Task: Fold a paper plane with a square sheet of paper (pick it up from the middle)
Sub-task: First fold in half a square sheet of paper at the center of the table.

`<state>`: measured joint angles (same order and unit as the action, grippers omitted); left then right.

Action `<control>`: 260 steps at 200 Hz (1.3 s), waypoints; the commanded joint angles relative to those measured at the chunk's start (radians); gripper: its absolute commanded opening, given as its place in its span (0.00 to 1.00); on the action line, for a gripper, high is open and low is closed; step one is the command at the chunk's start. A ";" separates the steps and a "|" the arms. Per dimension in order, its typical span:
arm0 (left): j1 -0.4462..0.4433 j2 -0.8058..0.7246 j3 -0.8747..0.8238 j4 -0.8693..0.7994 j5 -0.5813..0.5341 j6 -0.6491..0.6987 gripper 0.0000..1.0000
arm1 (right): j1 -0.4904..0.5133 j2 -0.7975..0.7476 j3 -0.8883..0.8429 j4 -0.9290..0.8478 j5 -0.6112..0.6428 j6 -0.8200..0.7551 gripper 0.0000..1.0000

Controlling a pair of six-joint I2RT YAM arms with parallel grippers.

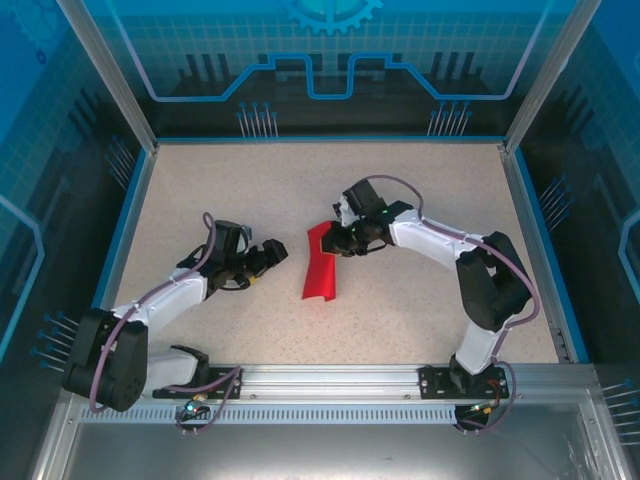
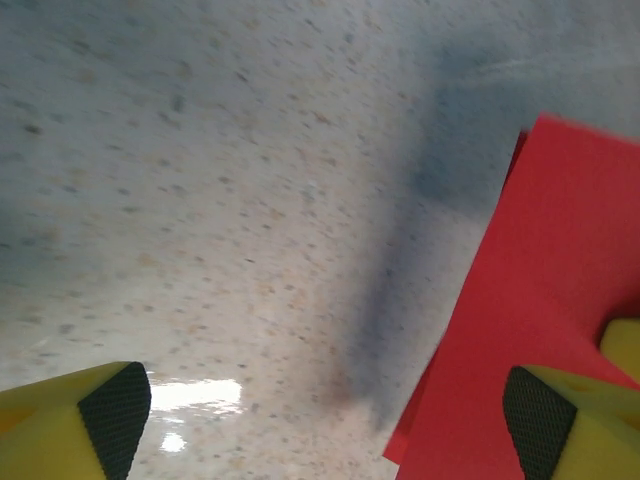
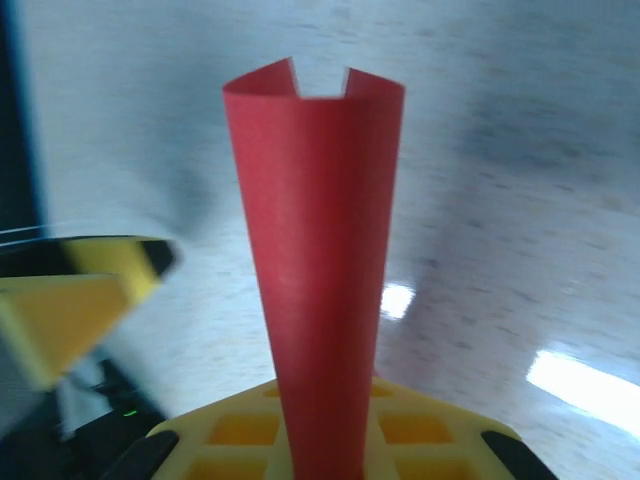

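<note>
One flimsy square sheet of paper [image 1: 322,268] is being pinched midway by the right gripper [image 1: 335,240], the left gripper [image 1: 279,252] being held wide open, empty, beside it.

We see a plain, bright red paper [image 1: 322,268] on a beige table [image 1: 230,190] flecked with small dark and brown specks, inside a blue border [image 1: 320,139]. The left fingers [image 2: 50,420] are yellow, and their pads [image 2: 115,415] are black with a fine cross-hatch. The arms [image 1: 430,238] are white with black joints, and mauve cables [image 1: 207,235] run along them. The walls [image 1: 60,150] are deep blue with cyan lines and grids, and a cyan gear [image 1: 332,12] sits at the top. The rail [image 1: 330,378] is silver.
</note>
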<state>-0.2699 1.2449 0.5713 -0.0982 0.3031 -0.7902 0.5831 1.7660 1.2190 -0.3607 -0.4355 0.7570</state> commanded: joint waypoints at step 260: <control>-0.192 0.346 -0.023 0.617 0.315 -0.295 0.30 | -0.226 0.120 -0.182 0.198 -0.383 -0.042 0.31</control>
<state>-0.4526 1.5921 0.5667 0.4427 0.5961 -1.0798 0.3813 1.9041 1.0550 -0.1555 -0.7937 0.7177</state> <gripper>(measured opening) 0.384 0.310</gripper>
